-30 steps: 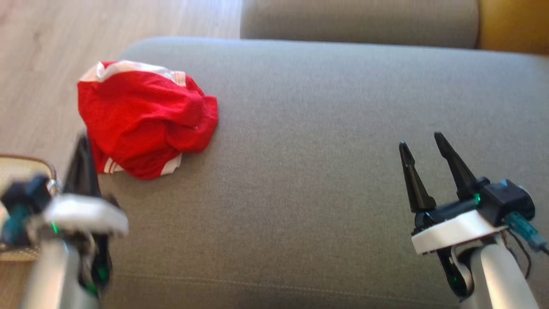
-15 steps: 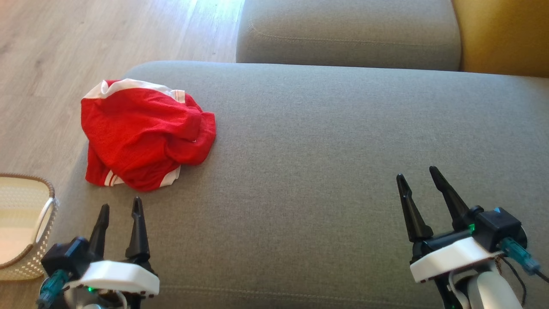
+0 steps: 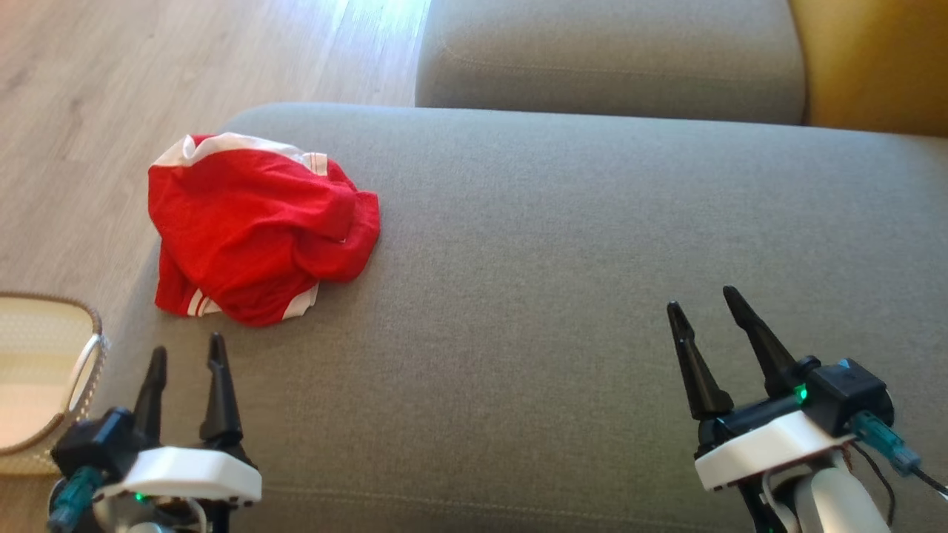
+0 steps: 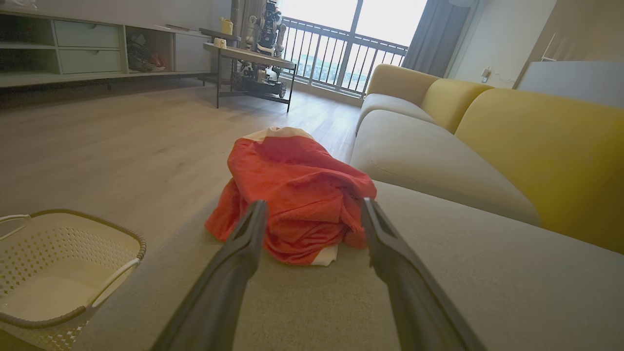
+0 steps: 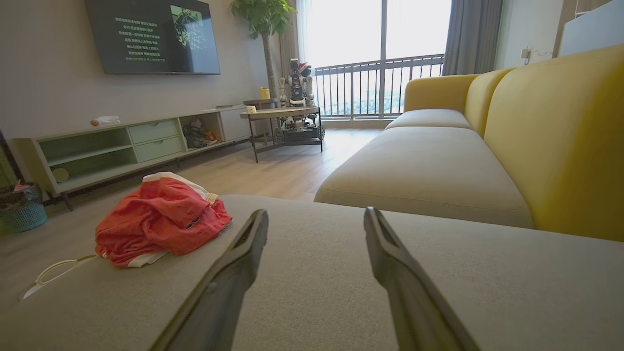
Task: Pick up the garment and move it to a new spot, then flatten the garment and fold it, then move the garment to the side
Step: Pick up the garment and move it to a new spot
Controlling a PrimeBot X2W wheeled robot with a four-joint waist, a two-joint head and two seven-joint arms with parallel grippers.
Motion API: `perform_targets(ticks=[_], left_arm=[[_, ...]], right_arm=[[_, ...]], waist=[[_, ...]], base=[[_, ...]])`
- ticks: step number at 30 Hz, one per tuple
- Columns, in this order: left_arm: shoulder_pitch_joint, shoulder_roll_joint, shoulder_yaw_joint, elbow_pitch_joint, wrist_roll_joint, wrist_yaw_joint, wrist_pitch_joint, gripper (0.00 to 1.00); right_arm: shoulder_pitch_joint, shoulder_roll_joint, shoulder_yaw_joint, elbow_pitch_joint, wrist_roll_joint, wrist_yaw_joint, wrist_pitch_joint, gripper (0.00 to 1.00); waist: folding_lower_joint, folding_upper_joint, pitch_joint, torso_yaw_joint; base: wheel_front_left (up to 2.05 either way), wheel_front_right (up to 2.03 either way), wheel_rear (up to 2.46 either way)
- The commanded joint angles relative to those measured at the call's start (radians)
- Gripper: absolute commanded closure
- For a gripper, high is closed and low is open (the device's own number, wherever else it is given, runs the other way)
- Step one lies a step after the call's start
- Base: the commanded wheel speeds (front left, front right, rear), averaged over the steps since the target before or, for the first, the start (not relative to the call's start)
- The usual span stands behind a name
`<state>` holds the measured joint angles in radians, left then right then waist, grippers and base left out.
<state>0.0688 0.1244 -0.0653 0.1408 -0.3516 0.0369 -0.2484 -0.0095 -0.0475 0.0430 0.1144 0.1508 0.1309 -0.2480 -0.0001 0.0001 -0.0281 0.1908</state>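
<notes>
The garment [image 3: 255, 226] is a crumpled red piece with white trim, heaped at the left end of the grey sofa seat [image 3: 563, 296]. It also lies ahead in the left wrist view [image 4: 292, 195] and at the left in the right wrist view [image 5: 161, 222]. My left gripper [image 3: 187, 355] stands open just short of the heap, nothing between its fingers. Over the seat's right part my right gripper [image 3: 703, 303] is open and empty, far from the garment.
A cream perforated basket [image 3: 44, 385] stands on the wooden floor [image 3: 89, 111] left of the sofa. A second grey seat cushion [image 3: 607, 59] and a yellow backrest [image 3: 874, 66] lie beyond. A TV console [image 5: 122, 141] and small table [image 5: 282, 117] stand across the room.
My left gripper, blurred and raised beside the garment a second ago, has drawn back to the lower left and stands open. The camera has shifted slightly. The garment stays put.
</notes>
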Motion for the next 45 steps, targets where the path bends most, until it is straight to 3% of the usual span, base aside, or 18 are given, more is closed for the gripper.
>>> perform_targets(ticks=[1, 11, 19, 28, 34, 44, 45], left_arm=[[-0.047, 0.003, 0.043, -0.040, 0.011, 0.006, -0.013, 0.00], [-0.248, 0.019, 0.076, 0.017, -0.020, -0.010, 0.024, 0.00], [-0.575, 0.113, 0.065, 0.157, -0.043, -0.062, 0.186, 0.00], [-0.906, 0.219, 0.049, 0.491, -0.091, -0.131, 0.368, 0.00], [-1.058, 0.267, 0.031, 0.659, -0.096, -0.149, 0.396, 0.00], [-1.193, 0.301, -0.027, 0.844, -0.084, -0.162, 0.422, 0.00], [-1.214, 0.306, -0.030, 0.881, -0.086, -0.162, 0.426, 1.00]], right_arm=[[-0.047, -0.003, 0.028, -0.041, -0.001, 0.000, -0.009, 0.00], [-0.134, -0.003, 0.053, -0.161, -0.105, 0.000, 0.071, 0.00], [-0.196, -0.003, 0.065, -0.276, -0.188, 0.000, 0.142, 0.00], [-0.238, -0.003, 0.080, -0.333, -0.228, 0.000, 0.169, 0.00], [-0.253, -0.003, 0.077, -0.348, -0.226, 0.000, 0.166, 0.00], [-0.269, -0.003, 0.087, -0.340, -0.222, 0.000, 0.146, 0.00], [-0.272, -0.003, 0.085, -0.337, -0.219, 0.000, 0.143, 0.00]], waist=[[0.0001, -0.0001, 0.019, 0.014], [0.0001, -0.0001, 0.233, 0.096], [0.0001, -0.0001, 0.415, 0.119], [0.0001, -0.0001, 0.512, 0.081], [0.0001, -0.0001, 0.555, 0.044], [0.0001, -0.0001, 0.594, 0.006], [0.0001, -0.0001, 0.597, 0.002]], base=[[0.00, 0.00, 0.00], [0.00, 0.00, 0.00], [0.00, 0.00, 0.00], [0.00, 0.00, 0.00], [0.00, 0.00, 0.00], [0.00, 0.00, 0.00], [0.00, 0.00, 0.00]])
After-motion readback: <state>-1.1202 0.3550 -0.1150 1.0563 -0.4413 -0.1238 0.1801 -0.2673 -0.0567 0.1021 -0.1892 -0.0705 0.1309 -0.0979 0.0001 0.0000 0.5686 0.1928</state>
